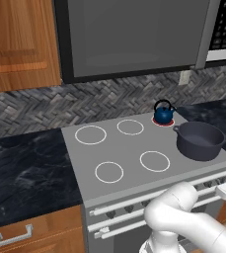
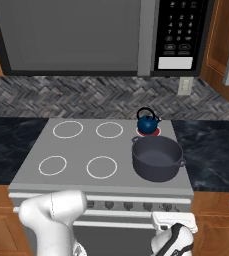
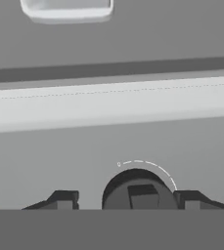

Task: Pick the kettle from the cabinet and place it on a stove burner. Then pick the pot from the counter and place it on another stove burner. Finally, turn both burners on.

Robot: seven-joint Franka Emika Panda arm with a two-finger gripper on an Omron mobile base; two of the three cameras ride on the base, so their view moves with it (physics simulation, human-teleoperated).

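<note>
Here the knob sits between the parted pincer fingertips, ungripped.

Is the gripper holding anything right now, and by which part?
Nothing is gripped yet. The gripper has its dark fingertips on either side of a round dark stove knob, jaws apart and not touching it.

left of the pot: four bare burner rings, open passage. behind pot: kettle just beside, narrow gap. above pot: microwave overhanging, limited headroom. below pot: knob between finger tips.
</note>
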